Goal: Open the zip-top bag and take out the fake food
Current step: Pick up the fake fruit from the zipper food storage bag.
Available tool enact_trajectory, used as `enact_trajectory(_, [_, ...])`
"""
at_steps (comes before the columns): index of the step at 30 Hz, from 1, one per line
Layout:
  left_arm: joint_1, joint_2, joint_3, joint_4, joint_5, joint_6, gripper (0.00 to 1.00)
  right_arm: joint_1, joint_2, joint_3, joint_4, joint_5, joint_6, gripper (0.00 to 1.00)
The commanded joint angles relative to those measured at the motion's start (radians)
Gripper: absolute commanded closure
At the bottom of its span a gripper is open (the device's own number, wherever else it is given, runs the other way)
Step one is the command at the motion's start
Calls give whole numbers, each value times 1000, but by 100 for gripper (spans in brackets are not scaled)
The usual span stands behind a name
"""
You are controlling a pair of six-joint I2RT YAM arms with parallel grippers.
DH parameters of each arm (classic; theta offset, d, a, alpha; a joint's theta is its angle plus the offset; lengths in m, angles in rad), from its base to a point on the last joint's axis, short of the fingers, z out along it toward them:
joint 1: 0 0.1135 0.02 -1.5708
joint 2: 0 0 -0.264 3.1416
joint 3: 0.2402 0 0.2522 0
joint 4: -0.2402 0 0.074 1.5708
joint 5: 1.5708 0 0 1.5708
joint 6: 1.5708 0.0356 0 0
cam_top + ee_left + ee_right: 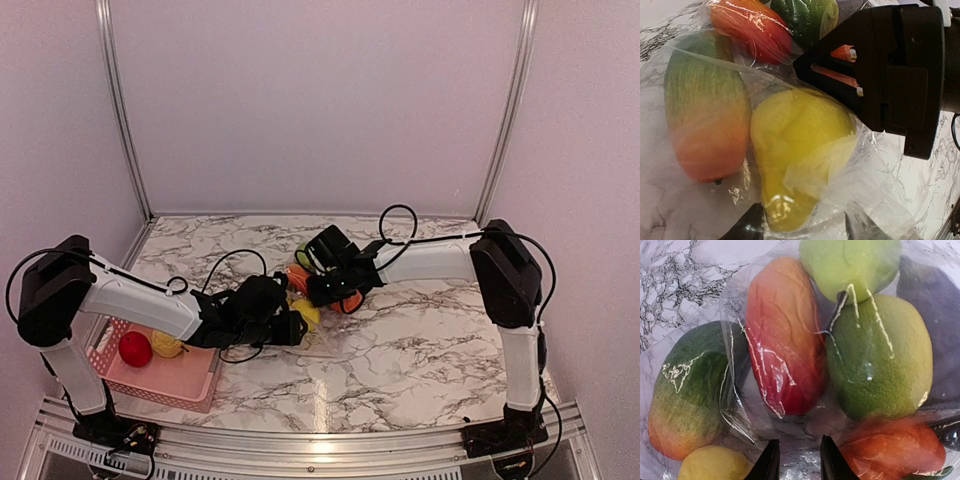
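The zip-top bag (330, 342) lies mid-table with fake food inside. In the left wrist view my left gripper (807, 229) is open. The narrow end of a yellow pear (800, 140) sits between its fingertips under crinkled film (880, 190). Beside the pear lie a green-to-red mango (705, 120) and a red-orange piece (750, 30). My right gripper (797, 462) is part open over bag film (795, 432), and a taut fold runs to its tip (800, 67). In front of it lie a red fruit (785, 335), a green one (880, 355) and a purple eggplant (940, 315).
A pink mesh basket (190, 385) stands at the near left under my left arm, holding a red apple (135, 348) and a yellow lemon (166, 345). The two grippers (295, 328) (322, 290) are close together over the bag. Metal frame posts stand at the back corners.
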Motion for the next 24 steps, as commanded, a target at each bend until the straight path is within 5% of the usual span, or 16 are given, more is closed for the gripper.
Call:
enact_trajectory(1, [5, 28, 31, 1, 22, 28, 42, 21, -14, -7, -20, -21, -5, 72])
enact_trajectory(15, [5, 75, 76, -68, 31, 30, 42, 40, -9, -6, -14, -35, -8, 70])
enact_trajectory(24, [6, 92, 104, -86, -1, 16, 24, 50, -9, -22, -15, -40, -5, 70])
